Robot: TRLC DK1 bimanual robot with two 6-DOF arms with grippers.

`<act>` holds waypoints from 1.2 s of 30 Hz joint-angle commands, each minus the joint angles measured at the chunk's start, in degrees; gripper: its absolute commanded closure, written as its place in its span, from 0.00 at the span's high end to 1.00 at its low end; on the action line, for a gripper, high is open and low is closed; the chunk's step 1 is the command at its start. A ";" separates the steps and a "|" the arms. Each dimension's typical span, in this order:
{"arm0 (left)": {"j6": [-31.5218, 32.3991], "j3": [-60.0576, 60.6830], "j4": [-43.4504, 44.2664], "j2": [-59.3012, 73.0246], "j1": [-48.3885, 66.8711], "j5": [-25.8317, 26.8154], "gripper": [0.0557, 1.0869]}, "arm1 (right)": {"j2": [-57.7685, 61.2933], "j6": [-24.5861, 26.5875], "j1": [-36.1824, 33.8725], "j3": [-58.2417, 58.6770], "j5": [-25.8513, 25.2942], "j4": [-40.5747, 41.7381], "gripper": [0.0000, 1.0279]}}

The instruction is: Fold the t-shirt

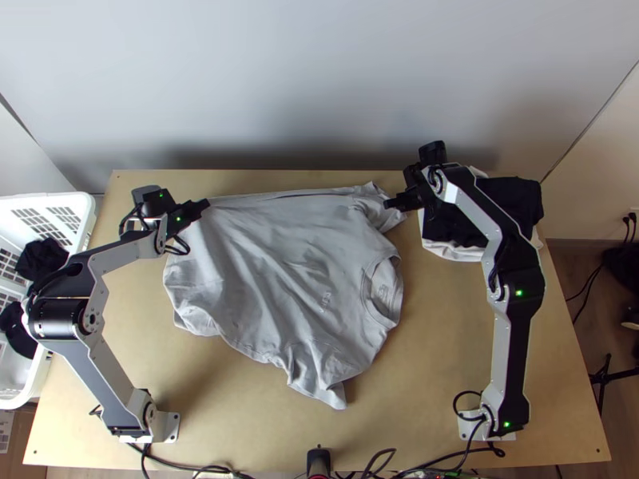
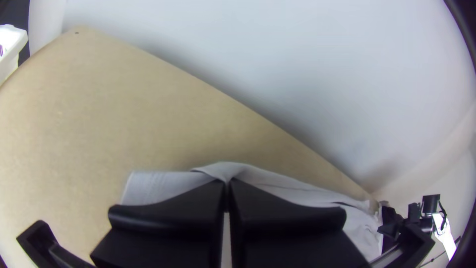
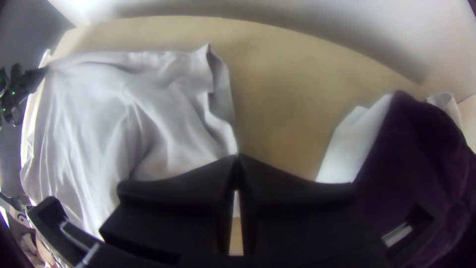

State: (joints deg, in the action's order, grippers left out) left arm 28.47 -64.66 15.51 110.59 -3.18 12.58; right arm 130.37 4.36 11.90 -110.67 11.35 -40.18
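Note:
The light grey t-shirt lies loosely spread and wrinkled on the table, its neckline toward the right and its near edge uneven. At its far left corner is my left gripper. My right gripper is at the sleeve on the far right. In the left wrist view, my left gripper is shut on the t-shirt, pinching a gathered edge. In the right wrist view, my right gripper is shut on the edge of the t-shirt.
Black cloth on white cloth lies at the table's far right, close beside my right gripper. A white basket holding dark cloths stands at the left edge. Bare table extends right of the neckline. A pale wall rises behind.

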 commanded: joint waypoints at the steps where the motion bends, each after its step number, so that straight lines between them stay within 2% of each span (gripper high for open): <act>1: 0.10 0.06 0.05 -0.02 -0.07 -0.01 0.03 | -5.12 1.53 3.48 -0.07 -0.02 0.02 0.03; 15: 0.18 0.24 -0.04 -0.11 -0.16 0.08 0.03 | -11.89 3.37 17.89 3.62 -0.02 -0.60 0.03; 20: 0.18 0.24 -0.04 -0.11 -0.16 0.08 0.03 | -14.35 4.34 24.22 9.25 -0.02 -0.60 0.03; 28: 0.18 0.42 -0.04 -0.19 -0.25 0.17 0.03 | -19.01 9.44 35.12 21.46 1.39 -0.69 0.03; 33: 0.18 0.42 -0.04 -0.19 -0.25 0.25 0.03 | -17.43 10.58 37.05 26.82 2.88 -1.12 0.03; 36: 0.18 0.42 -0.04 -0.19 -0.25 0.25 0.03 | -13.12 8.47 34.07 26.30 2.88 -1.39 0.03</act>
State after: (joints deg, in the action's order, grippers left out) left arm 28.67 -64.27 15.46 110.41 -3.40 12.80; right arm 113.23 13.80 46.00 -88.29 13.56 -41.04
